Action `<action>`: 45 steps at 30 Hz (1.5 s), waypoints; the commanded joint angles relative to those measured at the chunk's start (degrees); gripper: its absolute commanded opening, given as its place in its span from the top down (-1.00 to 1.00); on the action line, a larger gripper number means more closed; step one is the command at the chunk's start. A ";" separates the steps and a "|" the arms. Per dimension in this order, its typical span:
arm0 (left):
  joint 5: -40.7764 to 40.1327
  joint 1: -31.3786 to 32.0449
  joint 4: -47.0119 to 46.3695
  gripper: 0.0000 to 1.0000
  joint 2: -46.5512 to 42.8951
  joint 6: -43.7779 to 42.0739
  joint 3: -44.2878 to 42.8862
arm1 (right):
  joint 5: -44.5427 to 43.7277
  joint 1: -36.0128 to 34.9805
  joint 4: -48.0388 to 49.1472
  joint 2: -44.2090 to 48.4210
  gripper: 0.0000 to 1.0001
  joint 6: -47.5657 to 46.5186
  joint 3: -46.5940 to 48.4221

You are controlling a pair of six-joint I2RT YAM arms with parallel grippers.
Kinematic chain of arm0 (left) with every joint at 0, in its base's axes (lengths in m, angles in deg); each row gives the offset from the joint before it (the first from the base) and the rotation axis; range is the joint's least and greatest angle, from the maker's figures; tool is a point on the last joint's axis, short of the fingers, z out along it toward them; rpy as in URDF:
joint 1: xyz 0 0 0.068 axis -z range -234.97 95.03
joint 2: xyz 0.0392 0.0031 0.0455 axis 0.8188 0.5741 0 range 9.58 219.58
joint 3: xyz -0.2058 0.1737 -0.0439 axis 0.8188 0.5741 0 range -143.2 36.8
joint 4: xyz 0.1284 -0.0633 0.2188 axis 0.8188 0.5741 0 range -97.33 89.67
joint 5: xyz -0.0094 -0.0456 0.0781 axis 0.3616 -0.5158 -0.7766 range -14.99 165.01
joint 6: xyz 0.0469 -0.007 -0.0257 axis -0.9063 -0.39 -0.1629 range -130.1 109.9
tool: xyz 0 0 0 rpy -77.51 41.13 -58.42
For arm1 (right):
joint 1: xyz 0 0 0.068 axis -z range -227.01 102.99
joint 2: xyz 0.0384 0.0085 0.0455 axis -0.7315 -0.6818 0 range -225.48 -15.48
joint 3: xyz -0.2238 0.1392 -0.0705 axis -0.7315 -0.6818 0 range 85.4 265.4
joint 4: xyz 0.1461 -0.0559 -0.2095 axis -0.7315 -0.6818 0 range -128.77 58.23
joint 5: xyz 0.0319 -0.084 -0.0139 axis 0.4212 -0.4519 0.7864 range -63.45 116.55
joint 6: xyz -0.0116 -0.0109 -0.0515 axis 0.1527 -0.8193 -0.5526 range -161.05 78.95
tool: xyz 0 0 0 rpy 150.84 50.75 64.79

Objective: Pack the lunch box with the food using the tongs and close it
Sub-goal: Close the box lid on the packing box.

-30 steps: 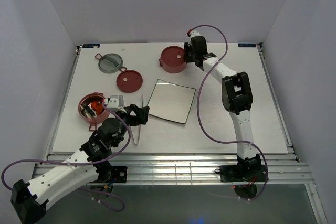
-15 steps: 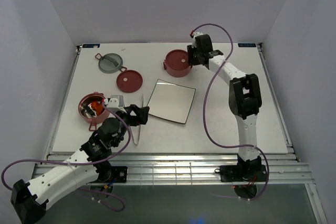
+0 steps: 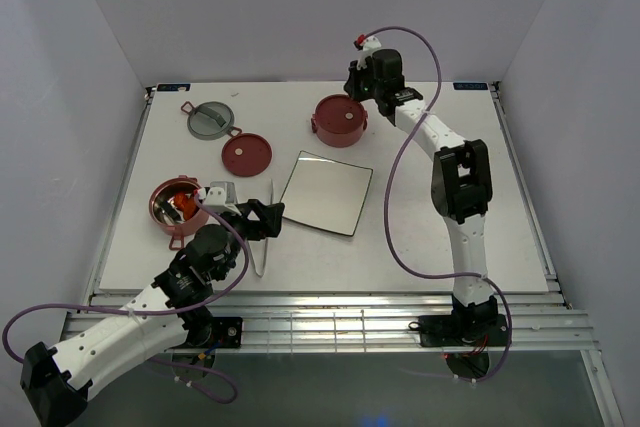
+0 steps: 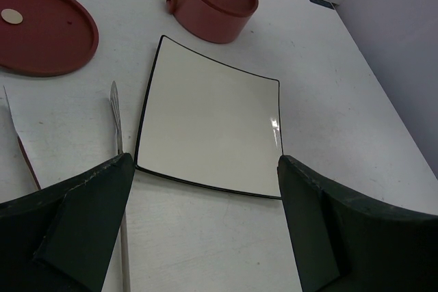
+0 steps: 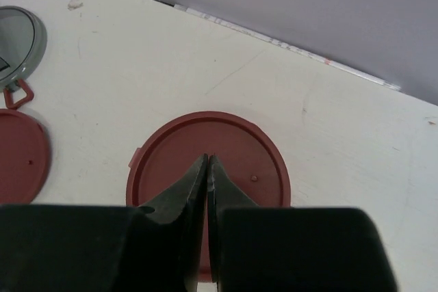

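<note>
Slippage is the main worry at the lower left: the left pincer [image 3: 262, 219] gapes wide, holding nothing, high above the thin tongs [image 3: 264, 255] lying flat beside the square plate [image 3: 327, 193], and a shallow bite could skate them away. Left of it the open bowl [image 3: 157, 209] holds the food [image 3: 181, 205]; a clumsy sweep may tip it. Farther up lie the red disc lid [image 3: 247, 155] and grey-green lid [image 3: 210, 119]. At upper centre the right pincer [image 5: 207, 165] is pinched tight on nothing above the lidded bowl [image 3: 338, 119]; pressing off-centre could shove it. The table [image 3: 510, 217] is white and matte, boxed by plain pale walls [image 3: 300, 7].
</note>
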 commanded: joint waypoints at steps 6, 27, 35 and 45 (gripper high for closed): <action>-0.92 0.35 0.21 -0.92 -0.15 -0.19 -0.75 | 7.67 -0.39 5.46 -9.98 0.85 3.87 1.41; -1.54 0.35 0.30 -0.92 -0.06 -0.19 -0.66 | 6.01 -0.65 7.11 -1.11 0.84 3.18 -3.95; -1.62 0.35 0.12 -0.93 0.46 -0.36 -0.75 | 6.97 -0.56 6.42 -6.20 0.84 4.49 -9.76; -1.63 0.35 -1.11 -0.93 3.45 -0.10 -2.24 | 6.97 -0.39 3.43 -0.76 0.85 2.91 -10.90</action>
